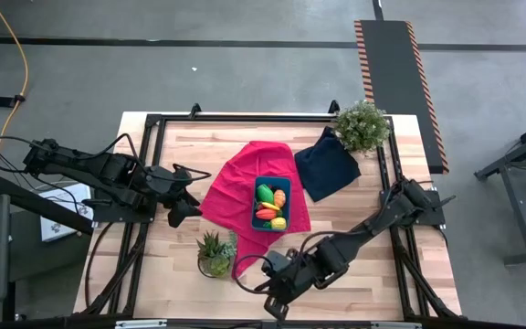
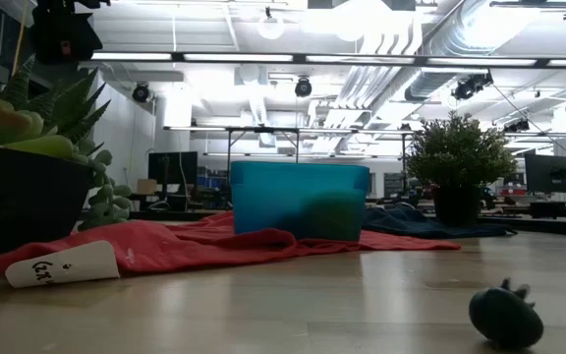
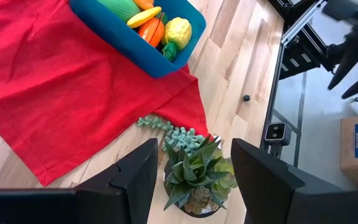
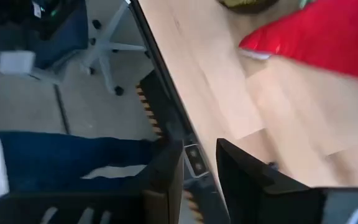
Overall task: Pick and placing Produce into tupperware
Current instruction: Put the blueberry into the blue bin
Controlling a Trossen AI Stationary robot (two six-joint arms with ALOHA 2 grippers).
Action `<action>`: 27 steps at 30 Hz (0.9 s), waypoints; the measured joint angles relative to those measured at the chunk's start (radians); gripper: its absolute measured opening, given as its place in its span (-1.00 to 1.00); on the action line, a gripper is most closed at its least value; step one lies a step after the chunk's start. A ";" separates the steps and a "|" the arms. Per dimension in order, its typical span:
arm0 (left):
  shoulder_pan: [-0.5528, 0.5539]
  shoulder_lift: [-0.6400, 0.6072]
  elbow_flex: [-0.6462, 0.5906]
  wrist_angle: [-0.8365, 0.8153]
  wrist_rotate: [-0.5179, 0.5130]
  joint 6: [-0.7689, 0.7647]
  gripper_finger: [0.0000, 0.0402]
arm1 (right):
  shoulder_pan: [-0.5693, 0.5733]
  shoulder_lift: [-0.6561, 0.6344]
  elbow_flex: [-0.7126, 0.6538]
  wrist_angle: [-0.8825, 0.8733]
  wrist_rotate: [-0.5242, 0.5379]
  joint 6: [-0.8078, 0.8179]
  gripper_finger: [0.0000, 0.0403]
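The teal-blue tupperware [image 1: 257,217] [image 2: 298,200] [image 3: 107,34] rests on its base on a red cloth near the table's middle. Inside it lie several toy produce pieces: a green one [image 1: 264,193], an orange one [image 1: 279,198], a red-orange one [image 1: 267,213] and a yellow one [image 1: 278,223] [image 3: 176,31]. My left gripper [image 1: 185,208] [image 3: 194,149] hovers open to the left of the red cloth, empty. My right gripper [image 1: 274,300] [image 4: 199,152] is open and empty near the table's near edge, in front of the tub.
The red cloth [image 1: 240,183] spreads under the tub, and a dark navy cloth [image 1: 327,164] lies to its right. A leafy potted plant [image 1: 362,125] stands at the far right, a succulent pot [image 1: 215,254] near-left. A small dark object [image 2: 506,315] lies on the wood. A person's leg [image 4: 61,155] shows beyond the near edge.
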 joint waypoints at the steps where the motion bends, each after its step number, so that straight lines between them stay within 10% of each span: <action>1: 0.000 0.000 0.000 0.000 0.000 0.000 -0.04 | -0.001 0.000 0.017 -0.025 0.008 -0.033 -0.57; 19: 0.000 0.000 0.000 0.000 0.004 -0.004 -0.04 | -0.003 0.291 0.456 -0.522 -0.050 -0.395 -0.57; 27: 0.000 0.000 0.000 -0.001 0.004 -0.004 -0.04 | 0.016 0.285 0.319 -0.460 -0.073 -0.362 -0.57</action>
